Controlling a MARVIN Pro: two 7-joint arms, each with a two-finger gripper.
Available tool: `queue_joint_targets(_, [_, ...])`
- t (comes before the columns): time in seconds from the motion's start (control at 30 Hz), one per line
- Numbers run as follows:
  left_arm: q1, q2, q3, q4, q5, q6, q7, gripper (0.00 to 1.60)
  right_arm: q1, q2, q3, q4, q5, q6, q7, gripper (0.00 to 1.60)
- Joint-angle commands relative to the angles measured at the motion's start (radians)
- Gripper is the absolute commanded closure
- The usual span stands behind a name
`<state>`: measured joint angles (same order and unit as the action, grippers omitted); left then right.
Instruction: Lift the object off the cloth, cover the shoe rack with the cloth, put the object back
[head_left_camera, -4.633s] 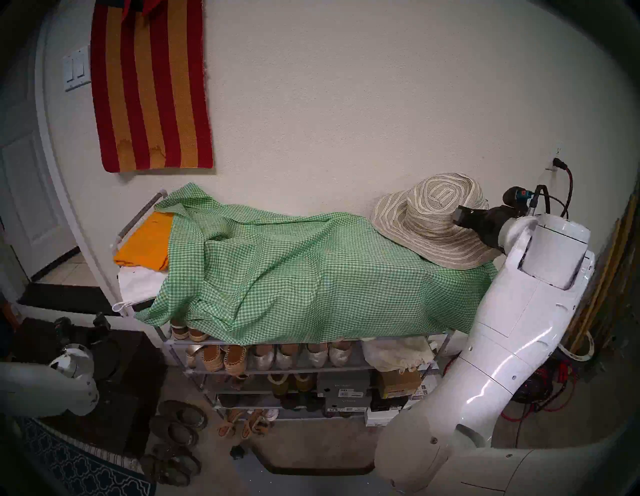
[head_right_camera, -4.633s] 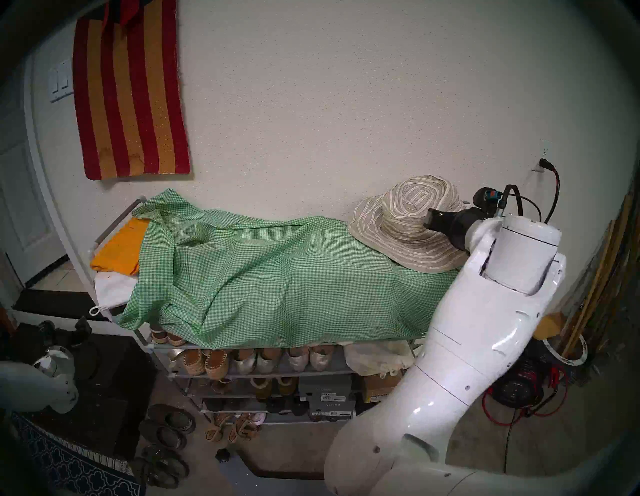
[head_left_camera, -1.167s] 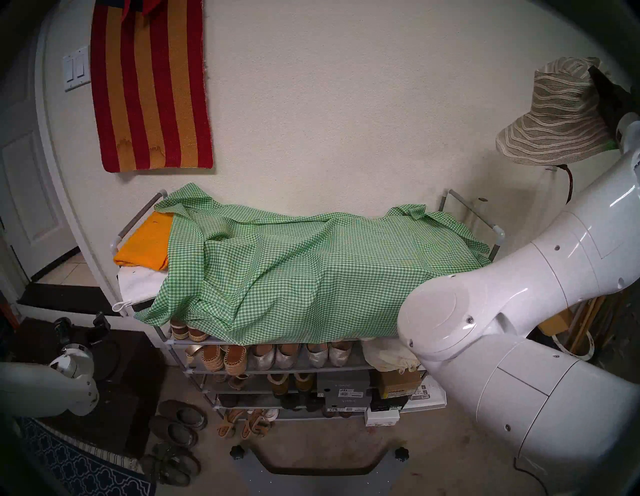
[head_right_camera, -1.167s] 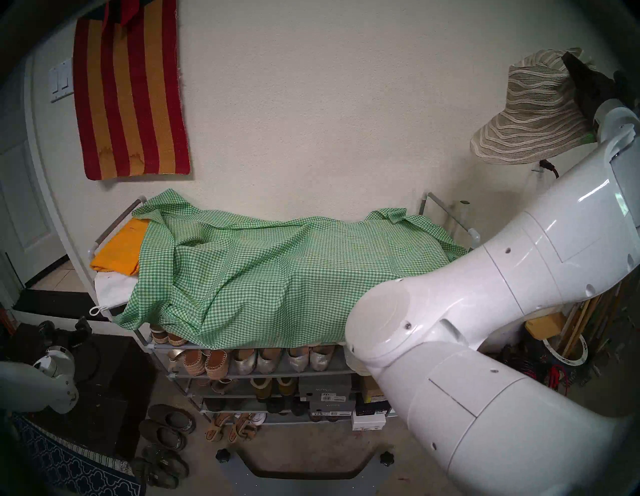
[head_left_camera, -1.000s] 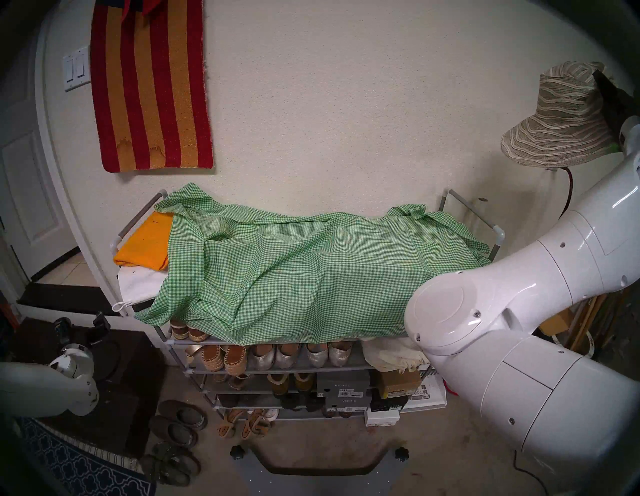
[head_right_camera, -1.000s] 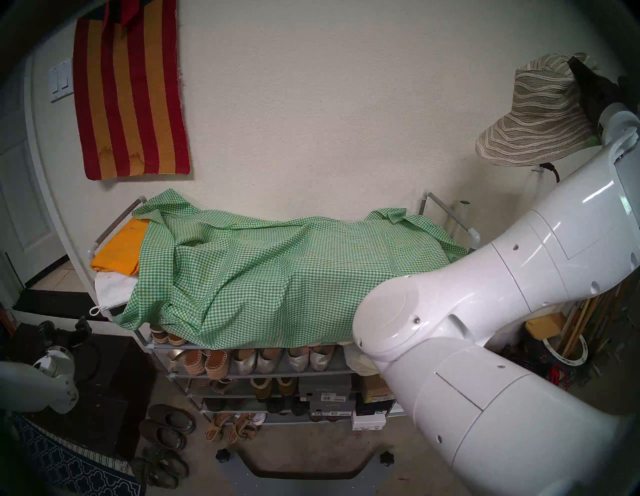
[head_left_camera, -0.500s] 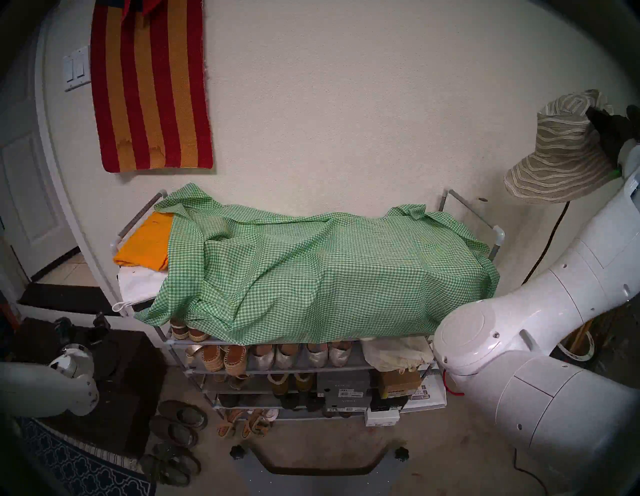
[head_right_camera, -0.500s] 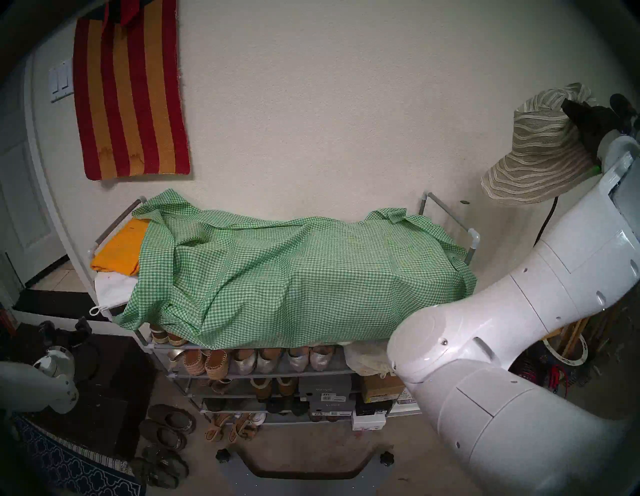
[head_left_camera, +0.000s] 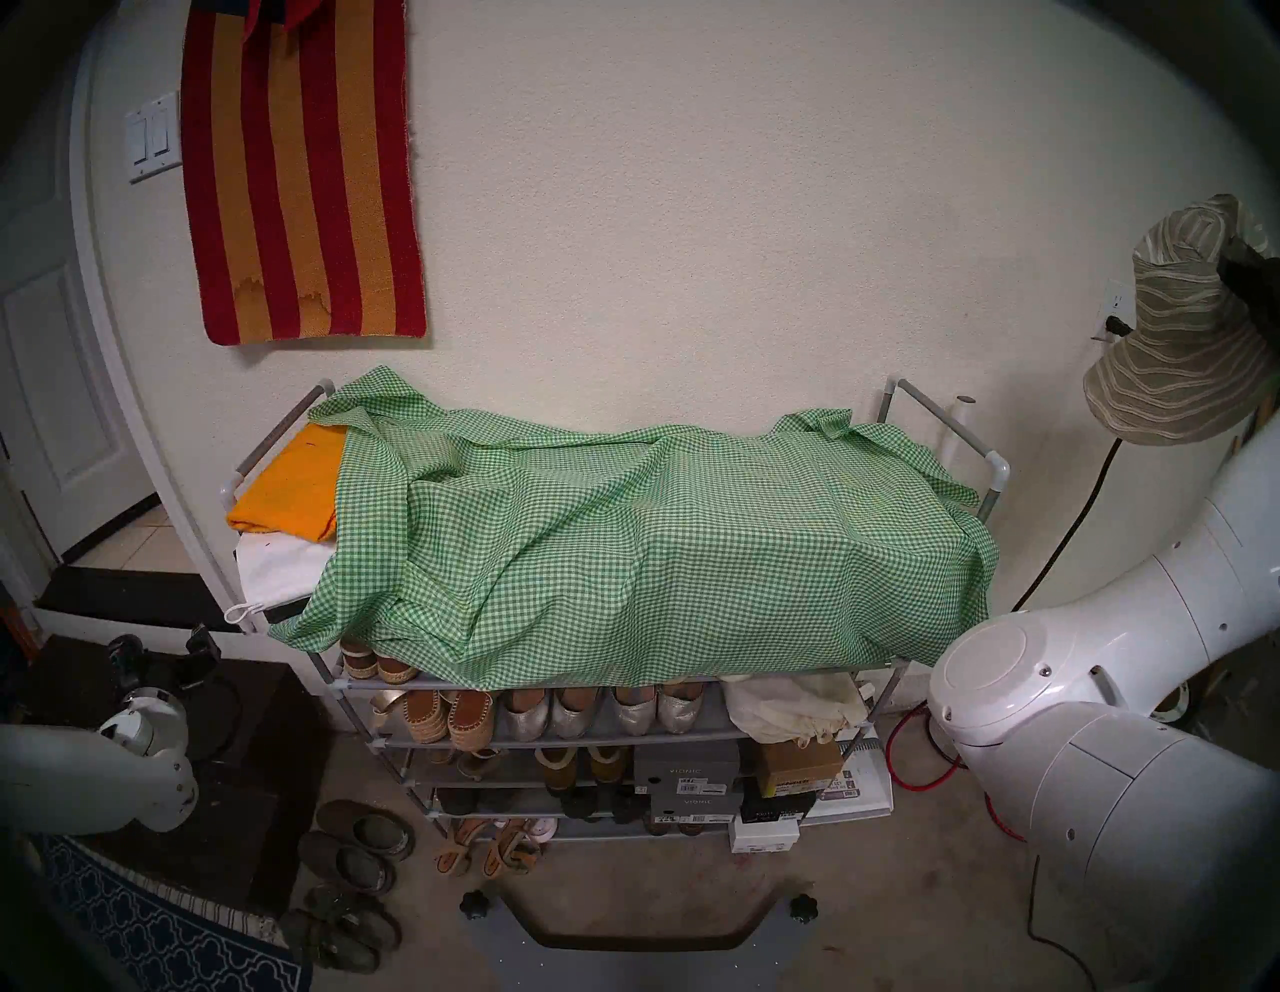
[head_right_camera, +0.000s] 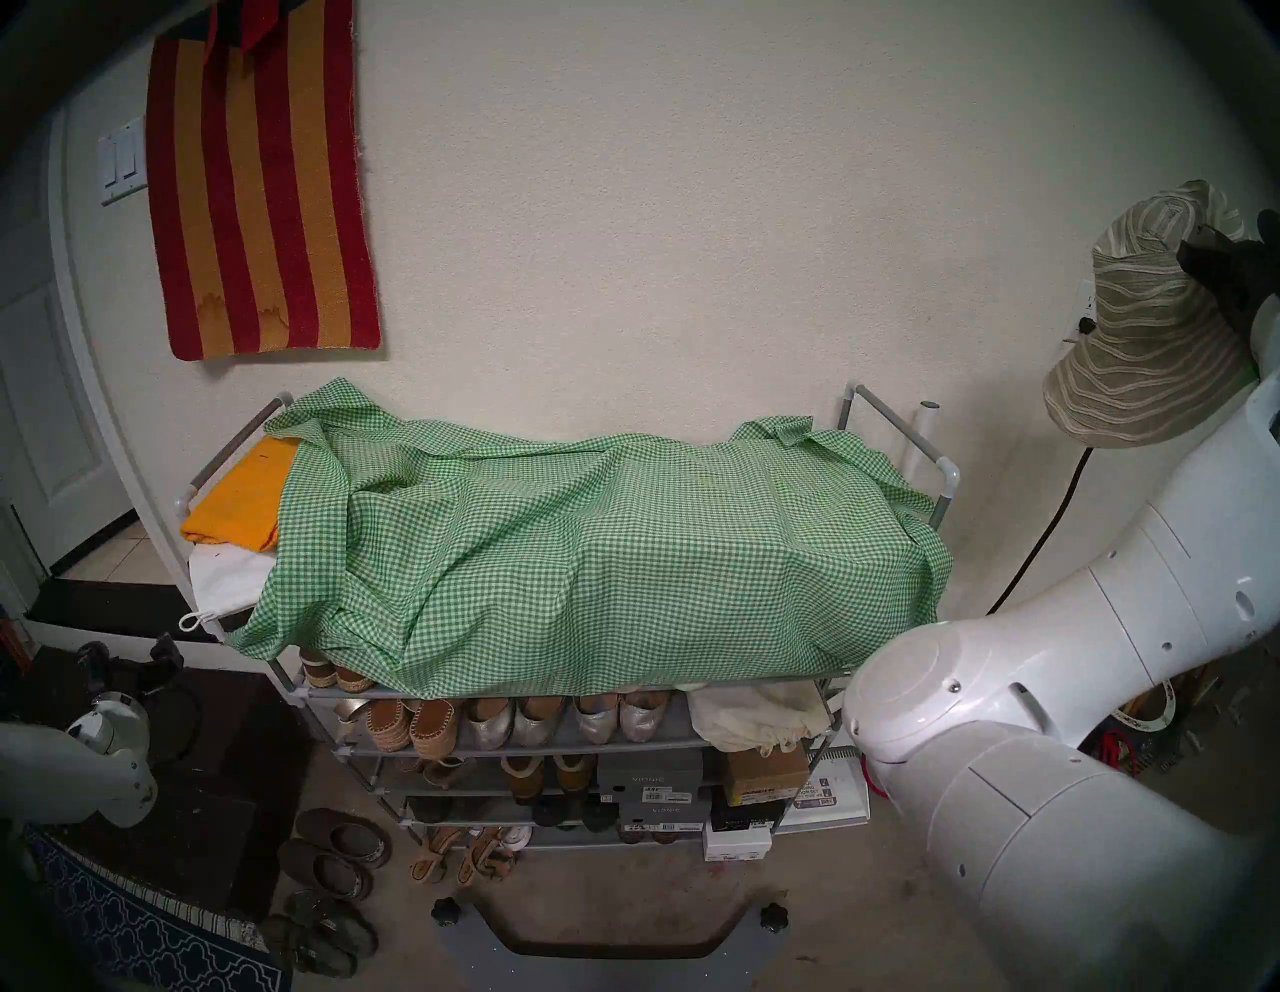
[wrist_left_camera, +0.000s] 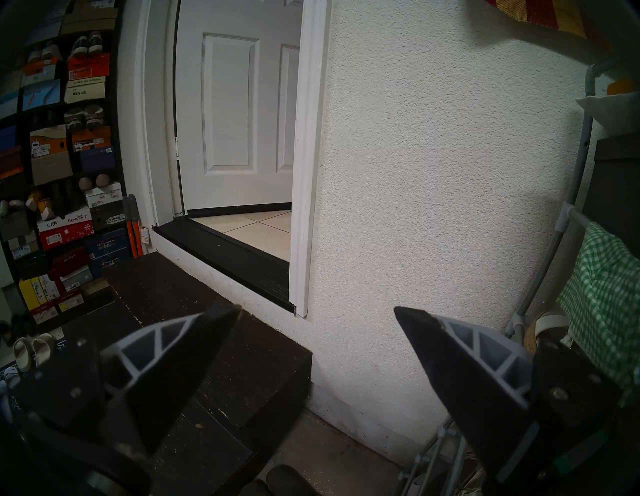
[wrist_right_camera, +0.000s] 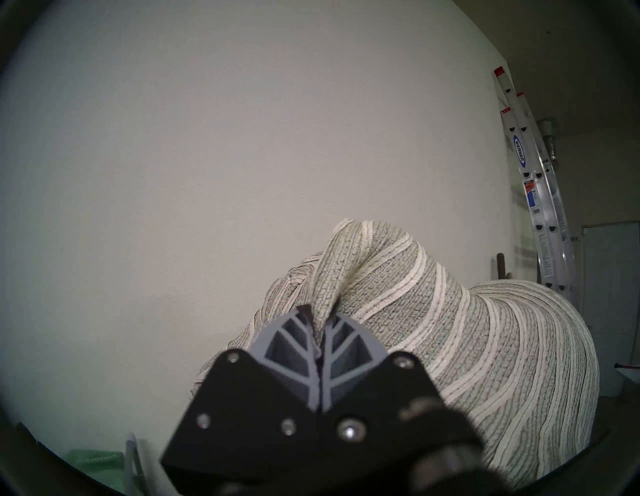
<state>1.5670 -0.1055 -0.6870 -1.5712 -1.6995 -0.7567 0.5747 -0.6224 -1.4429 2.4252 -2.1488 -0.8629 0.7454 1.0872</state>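
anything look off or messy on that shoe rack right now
Yes: the green checked cloth lies bunched and skewed on the shoe rack, leaving the orange cloth at its left end uncovered. The sun hat dangles, crumpled, from the shut right pincer.

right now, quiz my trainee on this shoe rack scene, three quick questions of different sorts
1. True or false: the sun hat is resting on the green check cloth.
2. Which tool is shut on the hat? A) left tool B) right tool C) neither
3. Fill in: at the left end of the shoe rack, the cloth leaves a folded ______ cloth uncovered.

Key:
1. False: the hat hangs in the air to the right of the rack, clear of the cloth.
2. B: its fingers pinch a fold of the hat; the left tool is open and empty.
3. orange
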Motion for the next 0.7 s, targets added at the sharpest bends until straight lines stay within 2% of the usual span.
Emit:
queue_joint_targets(0.0, [-0.002, 0.000, -0.002, 0.001, 0.000, 0.002, 0.002, 0.00, -0.008, 0.119, 0.001, 0.014, 0.048, 0.076, 0.103, 1.60])
queue_joint_targets(0.27, [-0.002, 0.000, -0.002, 0.001, 0.000, 0.002, 0.002, 0.00, -0.055, 0.182, -0.019, 0.025, 0.122, 0.144, 0.066, 1.60])
queue_joint_targets(0.3, [-0.002, 0.000, -0.002, 0.001, 0.000, 0.002, 0.002, 0.00, -0.069, 0.186, -0.030, 0.026, 0.155, 0.152, 0.008, 1.60])
queue_joint_targets(0.33, [-0.002, 0.000, -0.002, 0.001, 0.000, 0.002, 0.002, 0.00, -0.075, 0.192, -0.033, 0.027, 0.167, 0.159, -0.004, 1.60])
queue_joint_targets(0.4, [-0.009, 0.003, -0.025, 0.019, -0.003, -0.015, -0.017, 0.00, -0.083, 0.202, -0.036, 0.027, 0.186, 0.170, -0.018, 1.60])
queue_joint_targets(0.67, [-0.088, 0.002, -0.136, 0.116, 0.095, -0.129, 0.049, 0.00, -0.086, 0.192, -0.045, 0.026, 0.212, 0.179, -0.099, 1.60])
